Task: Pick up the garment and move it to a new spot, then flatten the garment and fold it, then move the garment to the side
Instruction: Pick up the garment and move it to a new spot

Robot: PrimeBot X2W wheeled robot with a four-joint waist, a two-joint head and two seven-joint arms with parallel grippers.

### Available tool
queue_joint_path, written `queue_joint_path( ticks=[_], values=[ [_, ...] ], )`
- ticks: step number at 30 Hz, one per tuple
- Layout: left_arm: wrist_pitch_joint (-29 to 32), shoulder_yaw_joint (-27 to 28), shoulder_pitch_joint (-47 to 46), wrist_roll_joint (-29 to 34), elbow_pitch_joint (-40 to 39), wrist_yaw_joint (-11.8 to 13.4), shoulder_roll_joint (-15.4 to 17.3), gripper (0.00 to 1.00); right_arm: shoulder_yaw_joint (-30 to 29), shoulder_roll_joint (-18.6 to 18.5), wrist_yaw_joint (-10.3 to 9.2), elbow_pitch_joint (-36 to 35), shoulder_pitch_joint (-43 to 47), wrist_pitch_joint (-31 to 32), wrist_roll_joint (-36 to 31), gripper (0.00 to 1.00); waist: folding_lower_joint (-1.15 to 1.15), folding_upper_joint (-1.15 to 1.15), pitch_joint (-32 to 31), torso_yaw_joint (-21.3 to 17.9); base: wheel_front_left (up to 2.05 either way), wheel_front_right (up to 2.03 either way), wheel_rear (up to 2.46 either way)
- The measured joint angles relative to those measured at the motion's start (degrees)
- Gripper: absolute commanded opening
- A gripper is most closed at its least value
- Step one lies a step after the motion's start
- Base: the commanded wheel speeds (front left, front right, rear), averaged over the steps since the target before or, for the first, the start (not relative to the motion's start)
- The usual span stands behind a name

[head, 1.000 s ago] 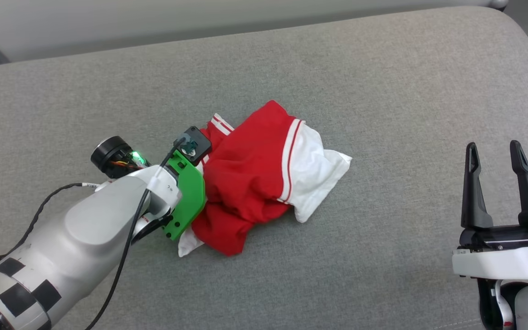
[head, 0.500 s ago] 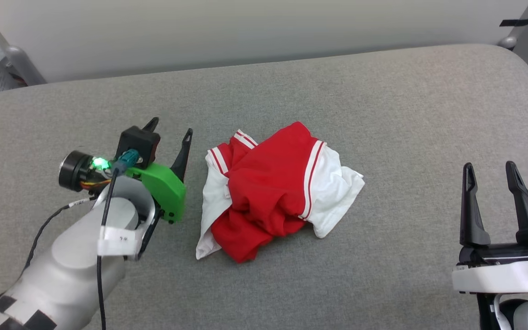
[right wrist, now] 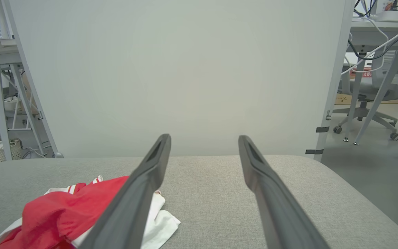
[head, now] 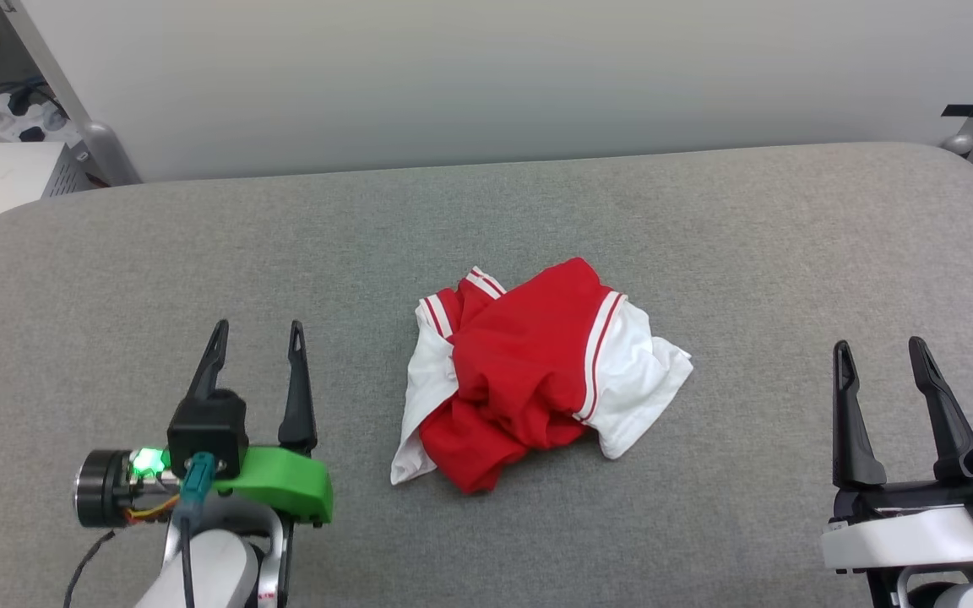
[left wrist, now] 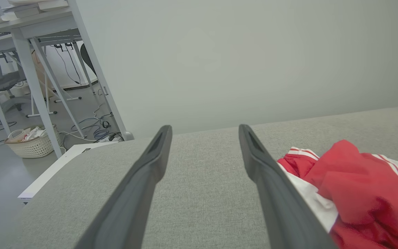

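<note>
**Garment loose in a heap, both grippers free: flattening not begun**

The left gripper (head: 258,325) hovers over the near left part of the grey padded table (head: 199,245). Its two dark fingers stand wide apart with nothing between them. In the left wrist view only bare grey cloth shows between them, with the garment off to one side.

The garment (head: 529,371) lies about midway between the table's left and right edges, somewhat nearer the front edge than the back. It is a crumpled mound, with red body cloth bunched on top. A white sleeve (head: 634,384) with red-and-white trim spills toward the right, and more white shows along its left side. No number print or logo can be seen. Nothing touches it, and each gripper is well apart from it.

The right gripper (head: 877,342) hangs near the front right corner, its fingers also spread wide and empty.

Judged from this, nothing is being gripped. The pictures cannot tell whether the heap already sits in its new spot. Either way the cloth is neither flat nor folded, so most of the task remains.

The next move calls for both arms to close in from their own sides. Each should find a single layer at an outer edge, such as a sleeve or the hem, rather than pinching the bunched middle. They can then draw apart to spread the shirt. The hem is buried in the folds, so choosing the right edge is the likely difficulty.
</note>
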Motion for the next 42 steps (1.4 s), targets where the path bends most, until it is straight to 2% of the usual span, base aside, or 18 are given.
queue_joint_path(
  ticks=[5,10,23,34,42],
  values=[
    [0.0,7.5,7.9,5.3,-4.0,-2.8,-4.2,1.0,0.4,0.0,0.0,0.6,0.6,0.0,-0.2,1.0,0.0,0.0,-1.1,0.3,0.0,0.0,0.0],
    [0.0,14.5,13.8,9.6,-7.3,-7.4,-8.5,1.0,0.4,0.0,0.0,1.4,2.1,0.0,-0.2,1.0,0.0,0.0,-2.0,0.3,0.0,0.0,0.0],
    [0.0,24.3,19.6,16.9,-8.1,-17.8,-16.2,1.0,0.5,0.0,0.0,2.2,3.8,0.0,-0.1,1.0,0.0,0.0,-3.3,1.5,0.0,0.0,0.0],
    [0.0,27.7,19.7,19.5,-7.6,-22.6,-19.0,1.0,1.3,0.0,0.0,2.9,4.4,0.0,0.1,1.0,0.0,0.0,-3.9,1.9,0.0,0.0,0.0],
    [0.0,29.1,19.8,20.3,-6.9,-24.6,-19.8,1.0,1.7,0.0,0.0,3.2,4.5,0.0,0.2,1.0,0.0,0.0,-4.0,1.8,0.0,0.0,0.0]
  ],
)
